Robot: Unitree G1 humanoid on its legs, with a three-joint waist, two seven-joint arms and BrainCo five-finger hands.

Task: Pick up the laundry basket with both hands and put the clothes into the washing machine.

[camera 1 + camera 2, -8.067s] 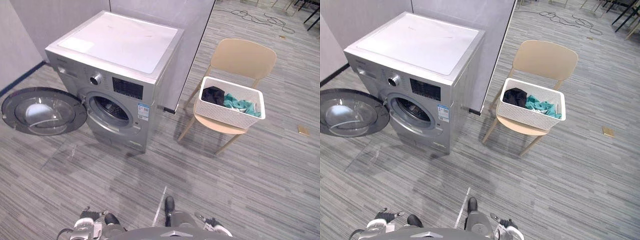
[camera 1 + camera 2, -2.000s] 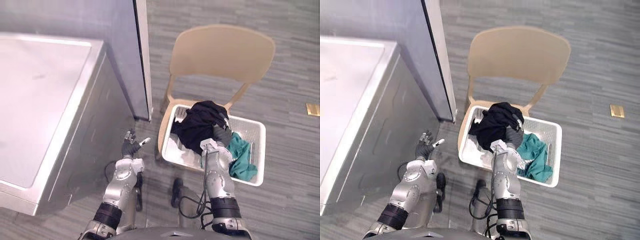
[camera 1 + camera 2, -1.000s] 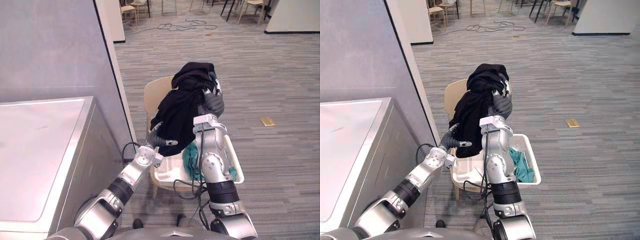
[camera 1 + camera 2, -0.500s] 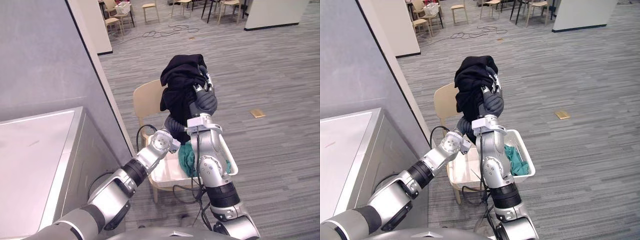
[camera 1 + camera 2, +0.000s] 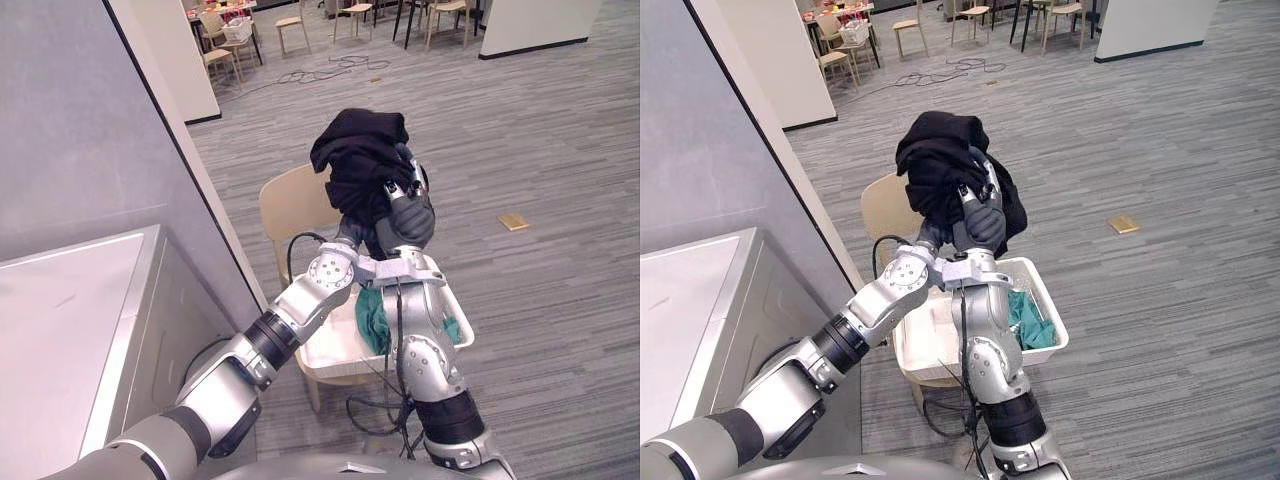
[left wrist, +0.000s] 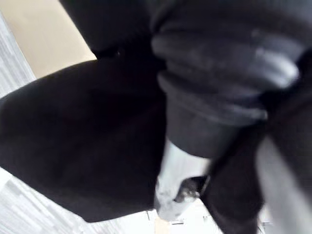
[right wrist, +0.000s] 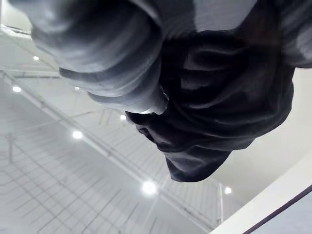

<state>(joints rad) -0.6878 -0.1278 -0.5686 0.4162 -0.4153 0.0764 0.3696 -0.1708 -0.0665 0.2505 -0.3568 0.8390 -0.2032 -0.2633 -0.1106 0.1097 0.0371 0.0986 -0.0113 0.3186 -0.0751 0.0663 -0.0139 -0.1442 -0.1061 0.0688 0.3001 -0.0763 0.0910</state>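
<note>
Washing machine [image 5: 60,330]: far left, its flat white top facing up, hard against a grey partition wall [image 5: 90,120].
Left hand [image 5: 349,233]: my arm reaches up and across from the lower left, and the hand is buried in the underside of the dark bundle. Whether it grips or merely touches I cannot tell.
Chair [image 5: 290,205]: tan, just past the end of the partition, its back towards the wall side, partly hidden behind my arms.
Black garment [image 5: 360,150]: bunched into a lump and lifted high, above the chair and basket. In my right wrist view its folds hang against the ceiling lights.
Right hand [image 5: 405,212]: raised upright under the bundle, fingers curled into the black cloth and clamped on it.
Laundry basket [image 5: 928,335]: white, resting on the chair seat below both of my hands, its near half showing bare bottom.
Teal cloth [image 5: 1030,320]: lying crumpled in the basket's right end.
Floor plate [image 5: 513,221]: small brass square on the grey carpet, well off to the right.
</note>
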